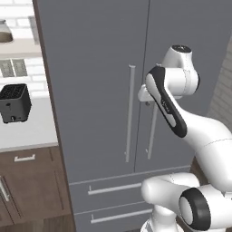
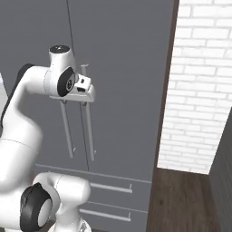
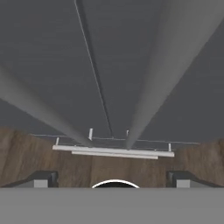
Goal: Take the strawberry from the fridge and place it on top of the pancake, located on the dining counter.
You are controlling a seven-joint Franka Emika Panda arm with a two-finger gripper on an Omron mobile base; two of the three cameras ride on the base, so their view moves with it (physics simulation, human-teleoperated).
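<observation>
The grey fridge (image 1: 99, 68) (image 2: 127, 54) stands with both doors shut, so the strawberry is hidden. My gripper (image 2: 76, 100) (image 3: 113, 179) hangs close in front of the doors at the top of the two bar handles, pointing down. It is open, and nothing lies between its fingertips (image 3: 41, 179). The hand view looks down the door seam between the left handle (image 3: 43, 113) and the right handle (image 3: 166, 65), as far as the drawer handle (image 3: 113, 151). In the left base view my arm hides the hand, beside the right door's handle (image 1: 152, 136). Pancake and dining counter are out of view.
A black toaster (image 1: 14, 103) sits on a white counter (image 1: 27, 131) over brown cabinets (image 1: 31, 186), left of the fridge. To the fridge's right are a white brick wall (image 2: 199, 90) and wooden floor (image 2: 181, 199). Two drawers (image 1: 113, 188) lie below the doors.
</observation>
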